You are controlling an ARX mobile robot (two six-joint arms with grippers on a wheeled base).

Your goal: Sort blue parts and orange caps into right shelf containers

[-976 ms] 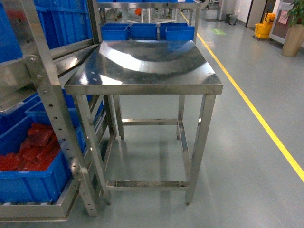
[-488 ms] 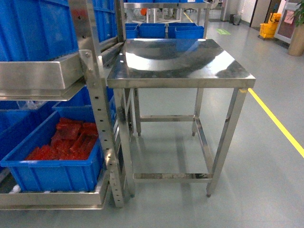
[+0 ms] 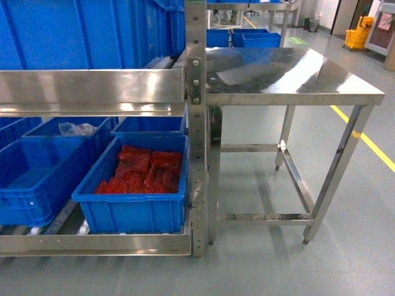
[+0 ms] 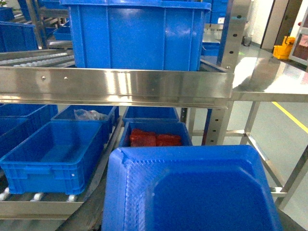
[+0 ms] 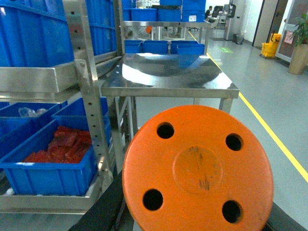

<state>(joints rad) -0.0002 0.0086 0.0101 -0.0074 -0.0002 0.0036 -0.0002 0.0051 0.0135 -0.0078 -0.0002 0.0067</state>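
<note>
My right claw carries a round orange four-holed plastic cap (image 5: 198,169); grip state indeterminable. Risk: steel shelf rail (image 5: 36,78) ahead-left could strike it loose during approach.

We see only part of either hand: in the left wrist view a ridged blue plastic part (image 4: 192,192) fills the foreground and runs off the bottom edge, and in the right wrist view a round orange cap with four holes (image 5: 197,168) does likewise — the dark fingers that hold them are partly hidden. In the head view the large bright-blue ribbed crate (image 3: 86,31) on the upper shelf is cut off at the top, its contents unseen. The clear crumpled item (image 3: 77,129) in a rear crate is too small to identify.
</note>
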